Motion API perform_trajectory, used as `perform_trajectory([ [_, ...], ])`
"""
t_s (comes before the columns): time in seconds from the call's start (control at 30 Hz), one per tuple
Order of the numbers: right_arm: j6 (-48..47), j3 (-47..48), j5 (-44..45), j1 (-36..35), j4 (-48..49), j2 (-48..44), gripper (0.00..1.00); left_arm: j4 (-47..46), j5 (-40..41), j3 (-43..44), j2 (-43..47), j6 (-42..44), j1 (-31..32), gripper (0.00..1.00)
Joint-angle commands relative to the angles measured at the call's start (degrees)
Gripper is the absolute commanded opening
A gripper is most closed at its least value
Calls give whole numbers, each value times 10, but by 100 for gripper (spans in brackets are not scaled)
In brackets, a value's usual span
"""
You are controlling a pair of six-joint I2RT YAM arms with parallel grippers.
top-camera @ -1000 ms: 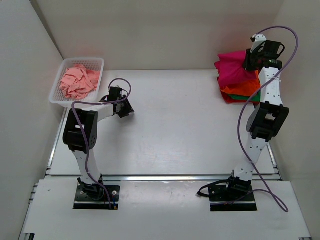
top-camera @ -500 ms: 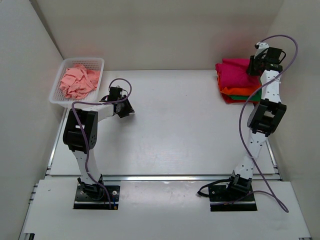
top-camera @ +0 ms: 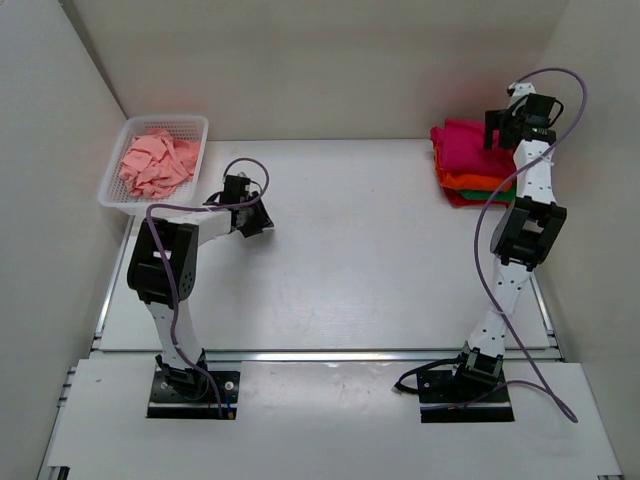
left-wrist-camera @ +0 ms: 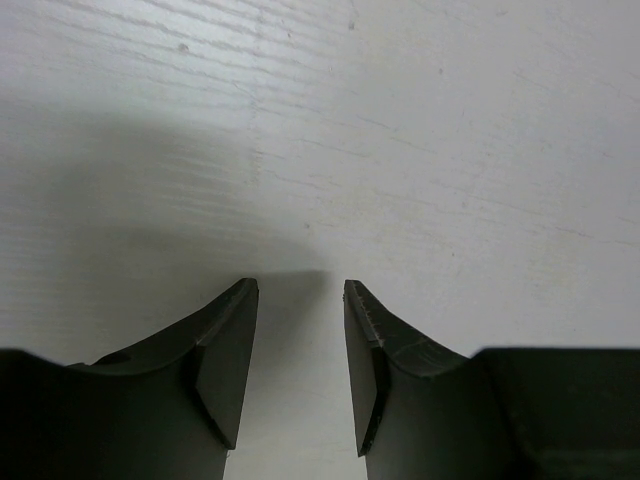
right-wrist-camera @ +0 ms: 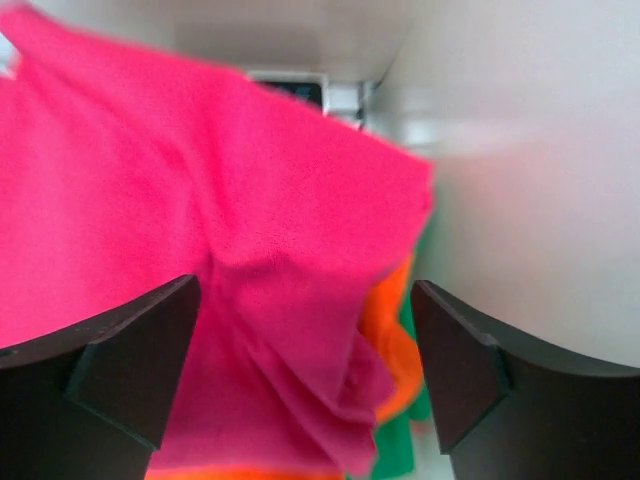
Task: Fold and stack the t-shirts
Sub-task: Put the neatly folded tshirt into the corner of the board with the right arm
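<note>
Item: stack (top-camera: 480, 183), magenta shirt (top-camera: 462, 146) on top, well apart from basket (top-camera: 166, 119); right hand (right-wrist-camera: 300, 375) spread over it, empty; left hand (left-wrist-camera: 300, 370) half spread, empty, near basket. Likely step: magenta shirt laid; next, lift salmon shirt (top-camera: 155, 166) from basket

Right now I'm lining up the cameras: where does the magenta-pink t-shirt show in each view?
Top external: the magenta-pink t-shirt sits far right, toward the back.
Left wrist: not in it.
Right wrist: the t-shirt fills left and centre.
Shared landmark: the orange t-shirt just beneath it.
</note>
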State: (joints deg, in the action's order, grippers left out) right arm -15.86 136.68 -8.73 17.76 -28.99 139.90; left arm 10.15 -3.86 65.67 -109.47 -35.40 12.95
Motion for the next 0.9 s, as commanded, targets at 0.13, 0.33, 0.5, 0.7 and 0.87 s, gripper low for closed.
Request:
perform_trajectory([
  [0.13,-6,-57,53,-18,73,-165,87,49,-13,-35,29,0,20,51],
  [0.33,18,-141,17,-28,98,-180,0,36,-32,-49,41,-6,19,52],
  [0.5,53,-154,-39,-18,123,-137,0,37,-40,-58,51,-7,22,52],
  [0.7,58,-58,-23,-18,119,-3,2,25,-50,-88,63,-18,27,52],
  [0.87,55,-19,8,-20,107,20,7,33,-54,-92,65,-17,30,52],
])
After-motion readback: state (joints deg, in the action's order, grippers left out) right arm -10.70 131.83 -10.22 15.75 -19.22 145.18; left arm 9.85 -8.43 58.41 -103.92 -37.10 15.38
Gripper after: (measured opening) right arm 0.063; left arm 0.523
